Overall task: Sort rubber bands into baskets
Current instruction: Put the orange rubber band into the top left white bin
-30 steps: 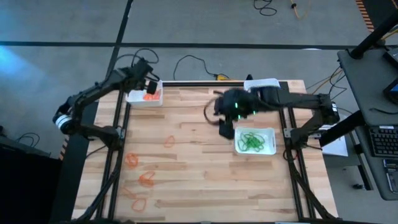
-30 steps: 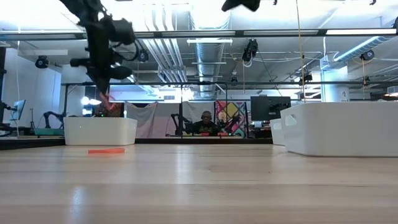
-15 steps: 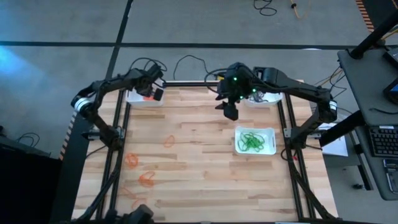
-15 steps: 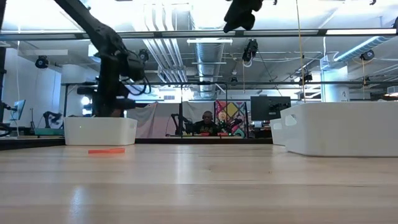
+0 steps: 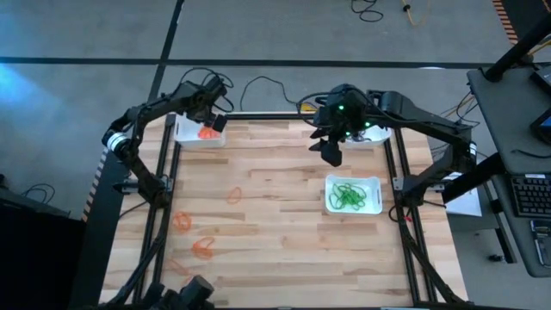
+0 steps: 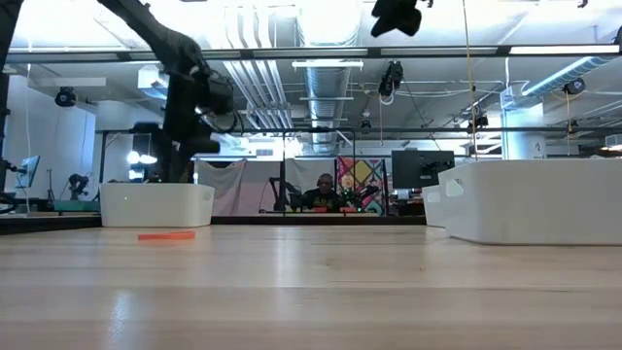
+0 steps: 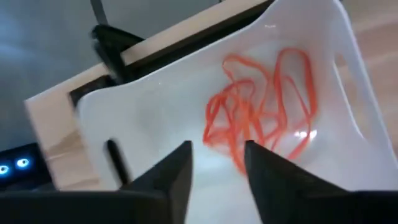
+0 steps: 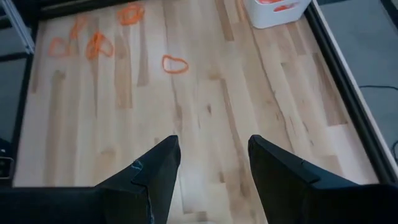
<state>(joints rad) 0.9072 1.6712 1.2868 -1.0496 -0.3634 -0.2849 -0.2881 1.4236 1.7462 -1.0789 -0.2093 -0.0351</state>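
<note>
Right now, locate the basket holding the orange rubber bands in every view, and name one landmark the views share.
High view: basket holding the orange rubber bands at the table's far left corner, under the left gripper.
Low view: white basket at left.
Left wrist view: fills the picture.
Right wrist view: top edge.
Shared landmark: the loose orange band lying on the table.

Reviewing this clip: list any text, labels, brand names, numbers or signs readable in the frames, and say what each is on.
No legible text in any view.
The colourful poster in the room behind the table, in the low view: pattern only, too blurred to read.
The baskets, such as the one with orange rubber bands under the left gripper: plain white, no marking seen.
The wooden table: no label or number seen.
</note>
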